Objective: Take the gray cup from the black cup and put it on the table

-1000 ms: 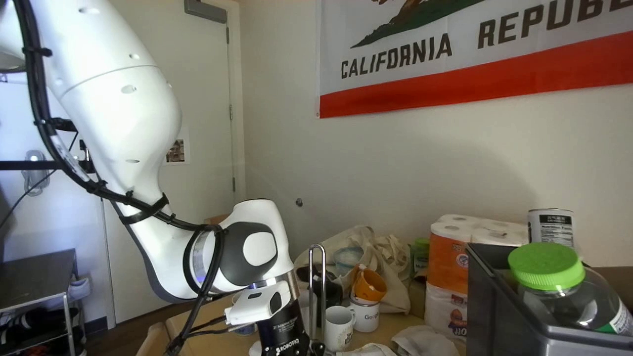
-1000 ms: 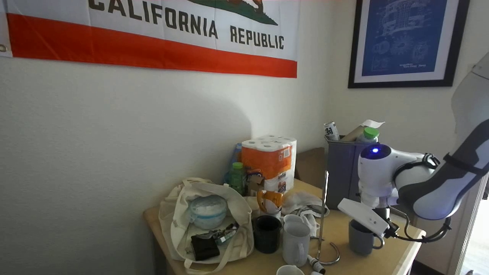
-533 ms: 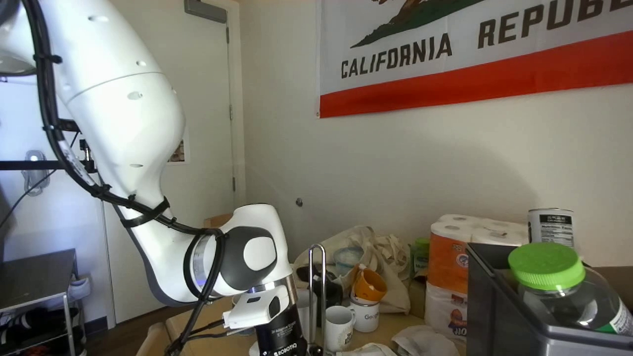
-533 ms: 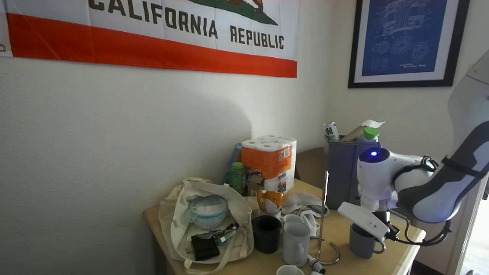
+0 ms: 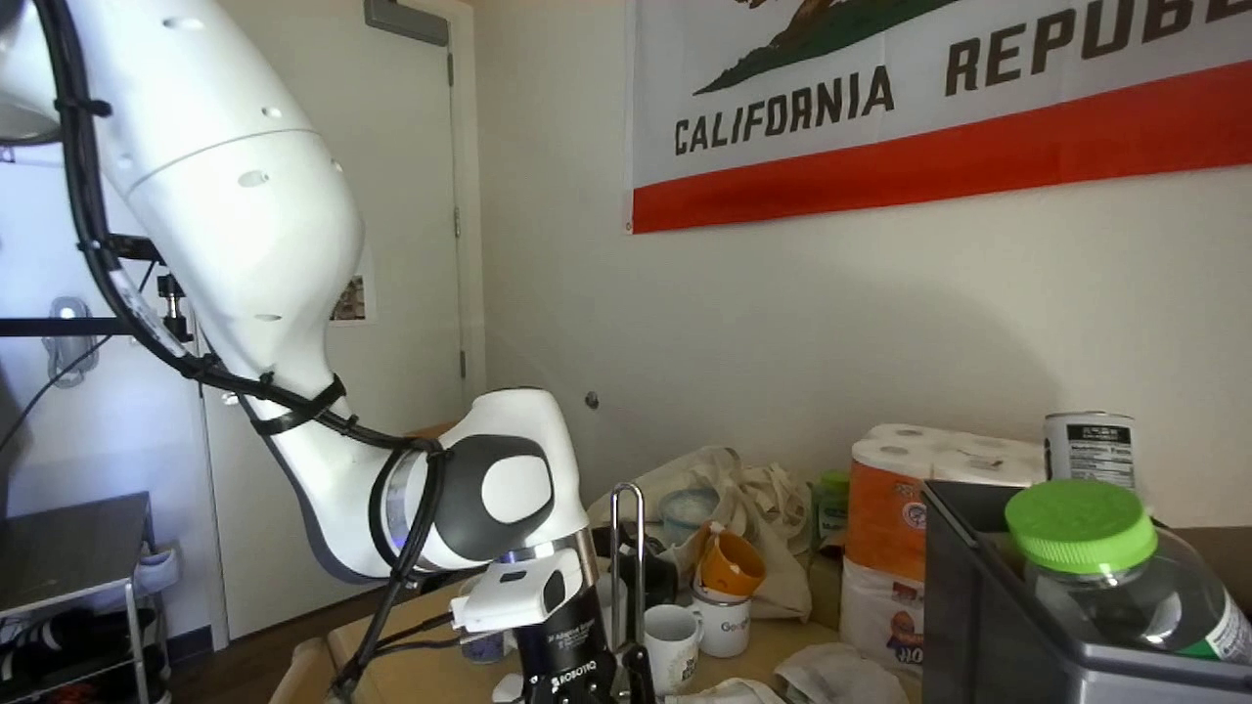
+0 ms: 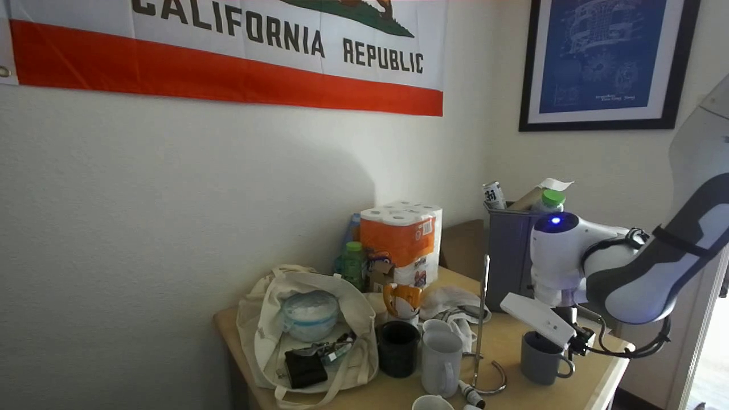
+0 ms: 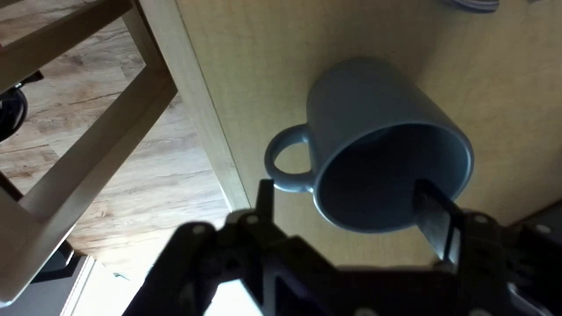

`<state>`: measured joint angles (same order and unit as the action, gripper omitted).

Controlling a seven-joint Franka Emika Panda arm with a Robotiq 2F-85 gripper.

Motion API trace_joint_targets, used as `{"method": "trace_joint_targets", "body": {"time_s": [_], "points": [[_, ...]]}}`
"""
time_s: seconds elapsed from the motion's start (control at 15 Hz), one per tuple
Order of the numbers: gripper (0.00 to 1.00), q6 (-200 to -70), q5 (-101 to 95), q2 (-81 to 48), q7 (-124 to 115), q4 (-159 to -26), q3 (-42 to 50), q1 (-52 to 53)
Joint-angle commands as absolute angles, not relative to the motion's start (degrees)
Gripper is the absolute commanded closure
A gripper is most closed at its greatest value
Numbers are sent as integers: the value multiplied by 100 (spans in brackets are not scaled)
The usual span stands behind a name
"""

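The gray cup (image 6: pixel 540 360), a blue-gray mug with a handle, stands upright on the tan table (image 7: pixel 496 79) near its edge. In the wrist view the gray cup (image 7: pixel 360 101) lies just past my gripper (image 7: pixel 344 193), whose jaws are spread wide. One finger (image 7: pixel 432 215) overlaps the cup's mouth; whether it reaches inside I cannot tell. The opposite finger shows by the handle, and nothing is pinched. Farther off, the black cup (image 6: pixel 398 350) stands apart, beside a tote bag. In an exterior view the fingertips drop below the frame's bottom.
A chrome stand (image 6: pixel 482 319) rises between the gray cup and a pale mug (image 6: pixel 441 364). White mugs, one a printed mug (image 5: pixel 669 647), and cloths (image 5: pixel 841 675) lie around it. A tall dark bin (image 6: pixel 508 256) stands behind the arm. The table edge (image 7: pixel 206 101) runs close to the handle.
The gray cup came down slightly over the first half second and has stayed put since. My gripper's jaws have spread apart, and the arm has risen a little.
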<state>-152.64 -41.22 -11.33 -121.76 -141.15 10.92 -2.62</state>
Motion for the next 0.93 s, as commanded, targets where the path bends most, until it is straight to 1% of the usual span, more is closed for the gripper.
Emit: {"method": "trace_joint_targets", "body": {"time_s": [0.0, 0.27, 0.53, 0.87], "points": [[0, -14743, -3098, -702, -11058, -14003, 908, -317], [0, -13781, -2349, -260, -10121, -13504, 866, -260], [0, -12859, -2422, 133, -9718, -12827, 705, -258], [0, -12333, -2454, 277, -9367, -12312, 460, -290]]}}
